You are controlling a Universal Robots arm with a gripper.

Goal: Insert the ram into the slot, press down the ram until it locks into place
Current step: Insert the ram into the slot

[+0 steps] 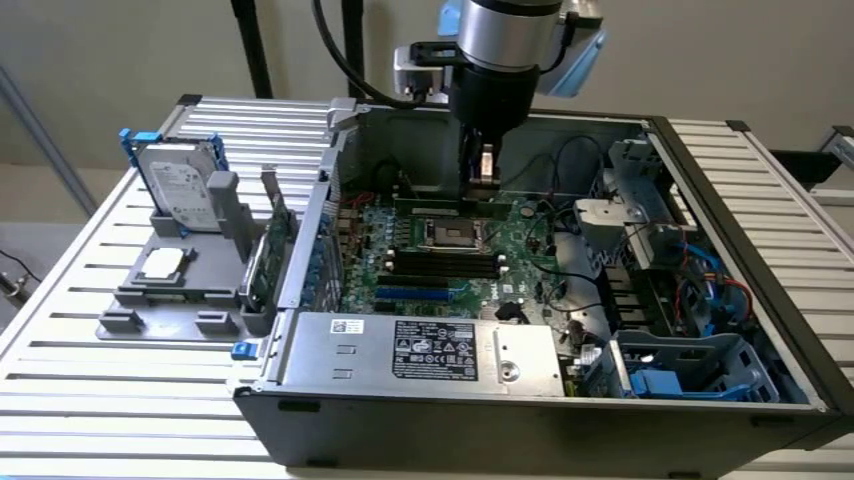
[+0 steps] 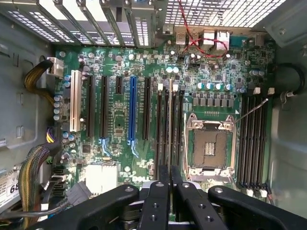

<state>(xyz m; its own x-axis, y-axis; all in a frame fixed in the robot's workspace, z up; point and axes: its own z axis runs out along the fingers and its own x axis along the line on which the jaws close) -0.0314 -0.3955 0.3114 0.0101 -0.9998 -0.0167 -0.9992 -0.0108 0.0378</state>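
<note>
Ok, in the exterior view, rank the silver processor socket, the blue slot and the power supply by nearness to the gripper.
From the gripper:
1. Processor socket, mid-board, just on the camera's side of it.
2. Blue slot, past the black slots, further towards the camera.
3. Power supply, closest to the camera.

Hard drive [image 1: 184, 192] upright in grey holder [image 1: 158, 296] beside computer case [image 1: 534, 425]

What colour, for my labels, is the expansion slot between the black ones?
Blue; the expansion slot shows best in the wrist view.
</note>
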